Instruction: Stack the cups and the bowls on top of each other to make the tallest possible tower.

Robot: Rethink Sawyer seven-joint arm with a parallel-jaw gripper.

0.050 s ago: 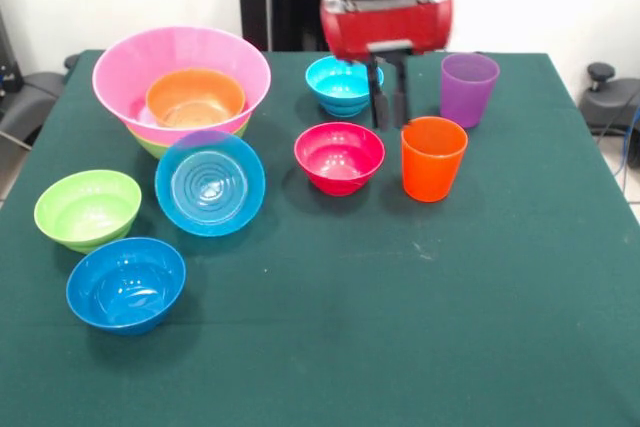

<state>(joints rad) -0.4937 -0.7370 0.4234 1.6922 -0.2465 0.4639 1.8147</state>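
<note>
On the left side of the green tabletop [330, 347], a lime green bowl [87, 208] sits above a dark blue bowl [126, 283] at the lower left. In the upper left stands the tower [182, 87]: a huge pink bowl [120, 72] rests on a green one, with an orange bowl [195, 97] nested inside it. A blue bowl [210, 183] leans tilted against the front of the tower, its open side facing us. Near the middle sits a magenta-red bowl [339, 156], and behind it, toward the top, a cyan bowl [343, 85]. The end effector [388, 97] hangs down at the top middle, and its two dark fingers are a little apart with nothing between them. It is just to the right of the cyan bowl, but the orange cup looks like the nearest thing to grab, with a small move to the right. The orange cup [433, 158] stands upright lower and to the right of the end effector. The purple cup [469, 88] stands upright at the upper right.
</note>
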